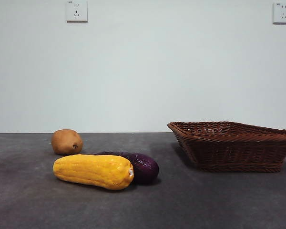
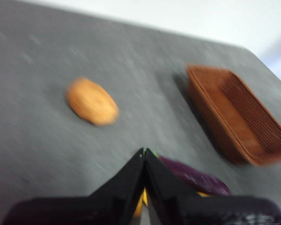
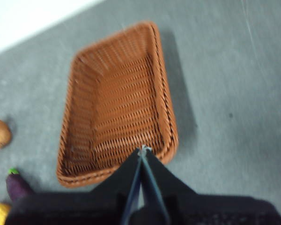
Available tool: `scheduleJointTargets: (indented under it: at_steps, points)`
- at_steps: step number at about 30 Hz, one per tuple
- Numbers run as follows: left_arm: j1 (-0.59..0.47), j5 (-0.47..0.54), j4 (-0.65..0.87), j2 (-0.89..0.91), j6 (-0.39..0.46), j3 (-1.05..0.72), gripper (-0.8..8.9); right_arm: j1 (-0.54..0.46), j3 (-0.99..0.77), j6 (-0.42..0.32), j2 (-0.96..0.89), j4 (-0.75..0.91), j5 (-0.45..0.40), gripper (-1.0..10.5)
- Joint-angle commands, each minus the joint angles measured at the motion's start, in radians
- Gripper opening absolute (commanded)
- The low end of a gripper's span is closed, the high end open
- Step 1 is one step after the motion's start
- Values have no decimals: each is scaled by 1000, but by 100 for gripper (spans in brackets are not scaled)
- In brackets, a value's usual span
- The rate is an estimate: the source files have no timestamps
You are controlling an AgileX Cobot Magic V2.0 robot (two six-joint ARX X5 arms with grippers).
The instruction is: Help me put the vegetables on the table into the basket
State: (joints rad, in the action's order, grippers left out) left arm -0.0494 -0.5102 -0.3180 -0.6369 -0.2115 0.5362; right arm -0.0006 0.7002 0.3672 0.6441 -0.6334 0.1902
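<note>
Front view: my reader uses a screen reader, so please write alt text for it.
A yellow corn cob lies on a dark grey table with a purple eggplant right behind it and a brown potato further back left. An empty wicker basket sits right; no gripper shows.

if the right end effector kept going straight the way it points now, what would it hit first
Most likely the basket. In the right wrist view the right end effector, jaws shut, has its tip over the basket's near rim and points across its empty inside. Height above it is unclear, so it may meet the rim or the woven floor first.
</note>
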Motion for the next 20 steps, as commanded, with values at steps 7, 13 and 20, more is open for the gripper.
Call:
scheduleJointTargets:
  at_steps: [7,13,20]
  points:
    - [-2,-108,-104,-232,-11,-3,-4,1,203,-114,399,-146,137,432]
    - [3,-107,-104,-336,33,-3,-4,1,486,-241,777,-212,131,571]
    - [18,-107,-104,-373,33,-3,-4,1,845,-294,1170,-320,116,561]
